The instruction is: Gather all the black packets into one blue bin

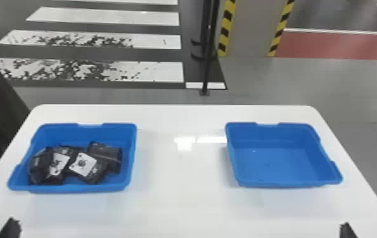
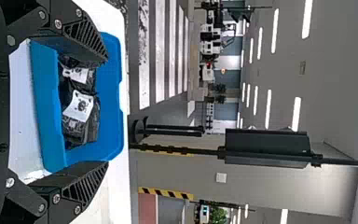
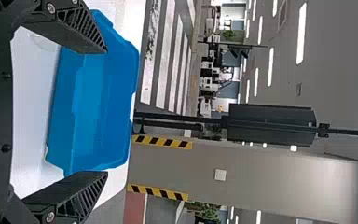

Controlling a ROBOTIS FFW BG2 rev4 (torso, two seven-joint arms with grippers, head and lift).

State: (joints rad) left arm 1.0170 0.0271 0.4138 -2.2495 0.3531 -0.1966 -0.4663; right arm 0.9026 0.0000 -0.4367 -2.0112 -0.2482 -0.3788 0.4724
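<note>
The white desk (image 1: 181, 196) holds a blue bin (image 1: 79, 189) of black packets (image 1: 84, 165) ahead of the left tool (image 1: 10, 229) and a second bin (image 1: 273, 164) ahead of the right tool (image 1: 370, 221), both with fingers spread.

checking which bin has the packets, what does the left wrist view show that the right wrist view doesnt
Left wrist view: black packets in the left bin, and the left gripper, open.
Right wrist view: the right bin, with no packets in it, and the right gripper, open.
Both: white table, crosswalk.
</note>
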